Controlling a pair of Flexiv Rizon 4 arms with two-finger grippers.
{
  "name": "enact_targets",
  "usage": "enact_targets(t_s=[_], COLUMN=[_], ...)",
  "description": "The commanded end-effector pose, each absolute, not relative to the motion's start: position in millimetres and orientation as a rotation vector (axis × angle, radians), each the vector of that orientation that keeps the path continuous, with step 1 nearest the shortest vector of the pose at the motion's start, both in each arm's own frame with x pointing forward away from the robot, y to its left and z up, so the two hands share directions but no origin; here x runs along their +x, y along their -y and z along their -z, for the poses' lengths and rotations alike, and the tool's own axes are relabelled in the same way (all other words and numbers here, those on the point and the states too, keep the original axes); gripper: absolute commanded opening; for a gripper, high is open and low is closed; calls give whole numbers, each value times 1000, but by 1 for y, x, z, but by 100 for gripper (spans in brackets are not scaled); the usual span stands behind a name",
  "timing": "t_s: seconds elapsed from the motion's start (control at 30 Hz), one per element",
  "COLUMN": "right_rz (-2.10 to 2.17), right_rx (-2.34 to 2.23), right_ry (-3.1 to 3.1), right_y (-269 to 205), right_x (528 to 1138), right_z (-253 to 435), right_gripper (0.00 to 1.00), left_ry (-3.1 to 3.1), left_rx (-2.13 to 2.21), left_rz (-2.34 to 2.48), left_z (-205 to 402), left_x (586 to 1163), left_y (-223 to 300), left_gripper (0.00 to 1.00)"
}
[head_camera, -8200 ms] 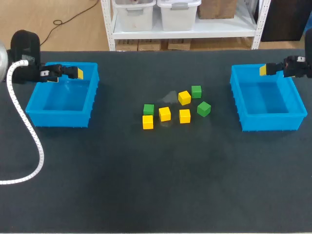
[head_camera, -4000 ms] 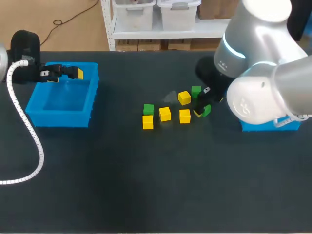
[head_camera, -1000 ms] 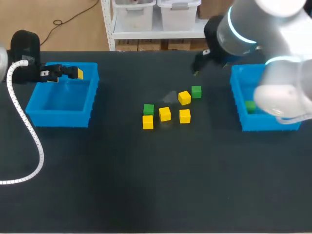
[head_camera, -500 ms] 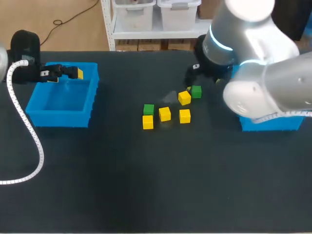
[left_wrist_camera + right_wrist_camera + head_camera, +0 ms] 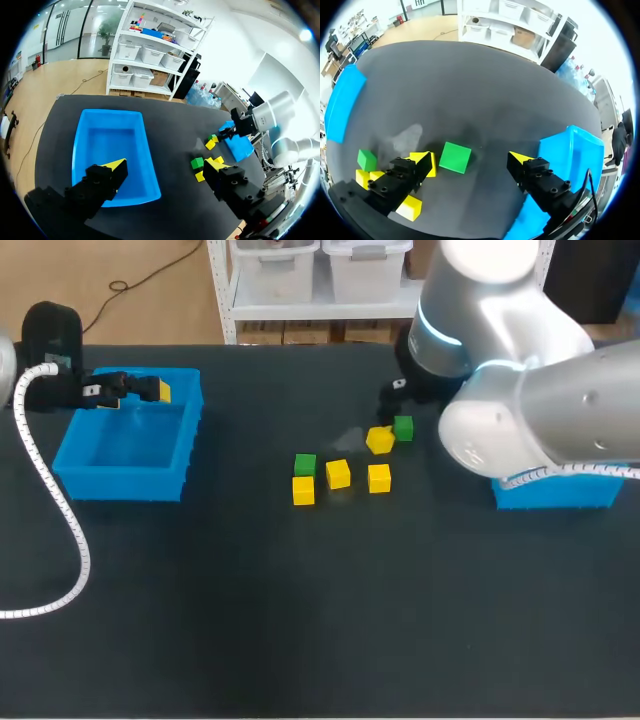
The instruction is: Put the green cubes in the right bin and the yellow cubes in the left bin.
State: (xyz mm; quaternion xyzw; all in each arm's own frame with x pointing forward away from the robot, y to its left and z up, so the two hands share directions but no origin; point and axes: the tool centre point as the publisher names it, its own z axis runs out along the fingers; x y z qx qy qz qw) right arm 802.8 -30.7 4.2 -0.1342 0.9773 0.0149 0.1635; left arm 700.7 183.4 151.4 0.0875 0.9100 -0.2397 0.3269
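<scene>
Two green and several yellow cubes lie mid-table. My right gripper (image 5: 470,159) is open, its yellow tips either side of the far green cube (image 5: 455,157) without touching it; in the head view the right gripper (image 5: 392,410) hangs just behind that green cube (image 5: 403,428). A yellow cube (image 5: 379,440) lies right beside it. The other green cube (image 5: 305,464) sits further left. My left gripper (image 5: 150,390) hangs open and empty over the far rim of the left bin (image 5: 70,475). My right arm hides most of the right bin (image 5: 555,495).
Three more yellow cubes (image 5: 338,474) lie in a loose row in front of the far pair. The left arm's white cable (image 5: 60,520) curves over the table's left side. Both blue bins flank the cluster.
My right arm has swung from near the right bin back to the cubes and come down around the far green cube. The left arm has kept still.
</scene>
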Motion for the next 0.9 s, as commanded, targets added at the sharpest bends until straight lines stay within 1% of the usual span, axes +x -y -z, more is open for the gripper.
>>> enact_targets(t_s=[0.03,0.43,0.9], right_rz=[-35,-34,11], right_rx=[-376,-370,-366], right_ry=[-2787,-2768,-2810], right_y=[31,30,33], right_x=[805,806,817], right_z=[1,-5,14], right_gripper=[100,100,100], left_ry=[-2376,-2376,-2376], left_rx=[231,231,231], left_rz=[635,635,635], left_z=[-150,-150,-150], left_x=[700,700,700], left_y=[-185,-185,-185], left_gripper=[100,100,100])
